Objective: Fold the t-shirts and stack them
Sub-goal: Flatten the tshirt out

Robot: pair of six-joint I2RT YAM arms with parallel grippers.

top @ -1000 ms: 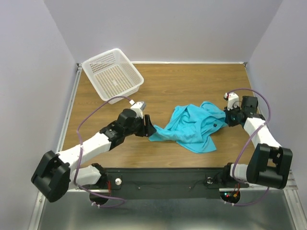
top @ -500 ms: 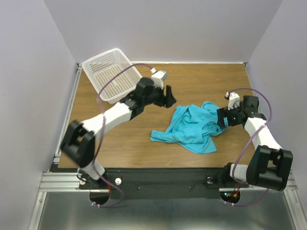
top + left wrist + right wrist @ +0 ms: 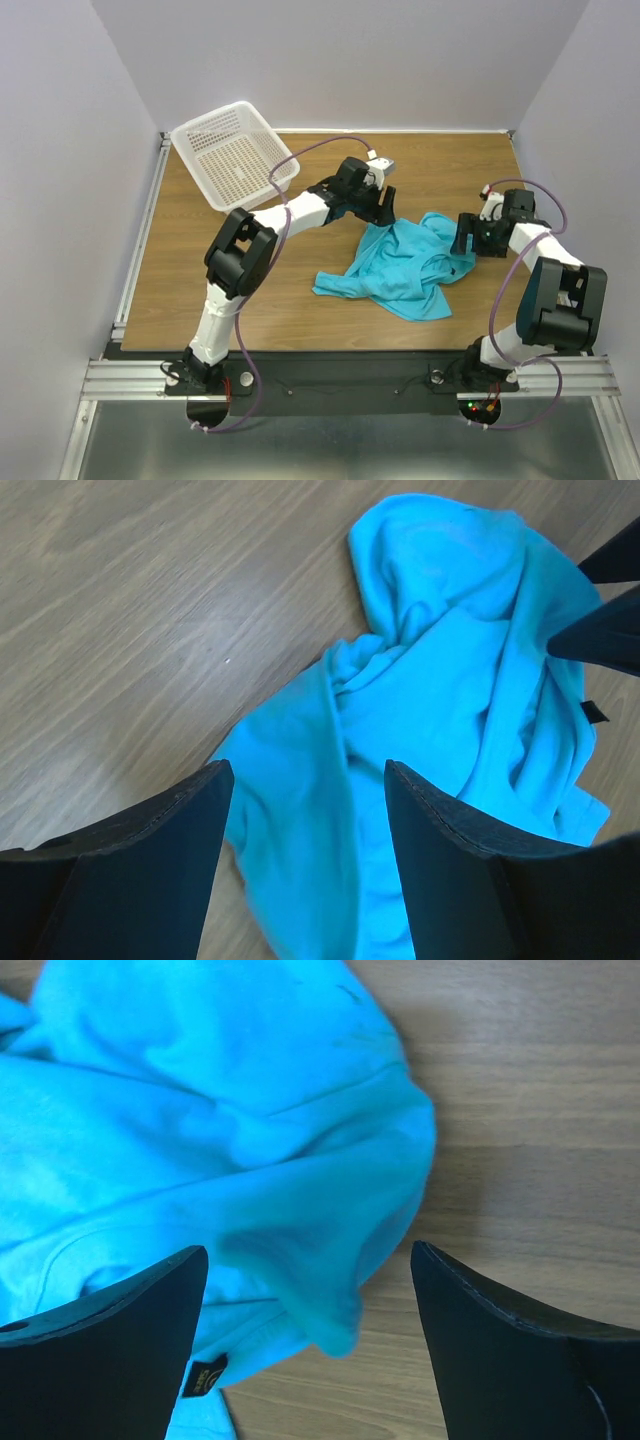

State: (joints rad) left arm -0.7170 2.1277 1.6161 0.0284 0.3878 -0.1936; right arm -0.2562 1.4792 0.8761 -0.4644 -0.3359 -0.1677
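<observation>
White mesh basket (image 3: 235,155) far-left of turquoise collared shirt (image 3: 400,265), well apart. Shirt crumpled on wooden table (image 3: 300,320). Left gripper (image 3: 380,207) over shirt's far-left edge, jaws spread, holding nothing. Right gripper (image 3: 467,238) at shirt's right edge, released. A second ago: left at shirt's near-left corner, right clamped.

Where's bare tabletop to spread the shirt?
Widest: wood between the basket, the left arm and the table's left edge. Also the far strip behind the shirt. Crowded around the shirt: left hand at its far edge, right hand at its right.
</observation>
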